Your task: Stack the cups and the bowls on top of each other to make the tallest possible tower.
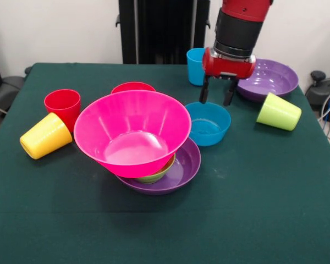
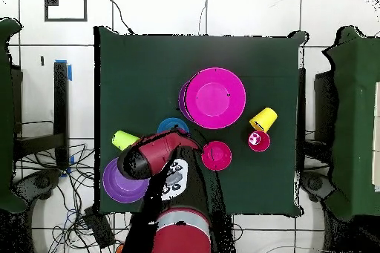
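Already the pink bowl [image 1: 132,133] sits tilted on the tower [image 1: 154,159], so the empty, spread-jawed gripper [image 1: 215,101] could topple it.

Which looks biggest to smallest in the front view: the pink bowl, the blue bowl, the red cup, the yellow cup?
1. Pink bowl, clearly the largest.
2. Blue bowl.
3. Yellow cup and red cup: they look about alike; the yellow one lies tipped over and nearer the camera, so I won't rank them.

Pink bowl [image 1: 132,133] tilted atop green bowl [image 1: 157,175] in purple bowl [image 1: 185,168], yellow cup [image 1: 45,136] toppled
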Motion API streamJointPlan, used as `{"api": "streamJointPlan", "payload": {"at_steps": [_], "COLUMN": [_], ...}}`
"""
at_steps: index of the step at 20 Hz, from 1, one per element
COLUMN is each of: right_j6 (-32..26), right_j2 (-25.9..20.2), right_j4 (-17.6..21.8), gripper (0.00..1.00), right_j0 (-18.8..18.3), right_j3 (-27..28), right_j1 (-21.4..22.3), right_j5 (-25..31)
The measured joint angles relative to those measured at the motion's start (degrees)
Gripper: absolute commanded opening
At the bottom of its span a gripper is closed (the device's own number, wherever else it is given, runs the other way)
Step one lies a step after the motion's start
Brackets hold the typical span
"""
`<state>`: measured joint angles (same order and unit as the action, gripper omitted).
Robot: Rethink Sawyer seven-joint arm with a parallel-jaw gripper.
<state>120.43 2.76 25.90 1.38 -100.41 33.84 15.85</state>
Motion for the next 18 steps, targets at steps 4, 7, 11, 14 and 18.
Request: {"api": "streamJointPlan", "payload": {"at_steps": [4,7,11,14,18], "right_j6": [0.0,0.0,0.0,0.0,0.0], "right_j2": [-0.19,-0.22,-0.11,-0.02,0.09], "right_j4": [-0.01,-0.02,-0.02,-0.02,-0.02], "gripper": [1.0,1.0,1.0,1.0,1.0], "right_j0": [-0.87,-1.5,-1.76,-1.77,-1.79], "right_j3": [0.01,0.0,0.01,0.02,0.03], "right_j1": [0.01,0.0,-0.06,-0.4,-2.05], "right_j5": [-1.15,-1.17,-1.32,-1.73,-4.31]}}
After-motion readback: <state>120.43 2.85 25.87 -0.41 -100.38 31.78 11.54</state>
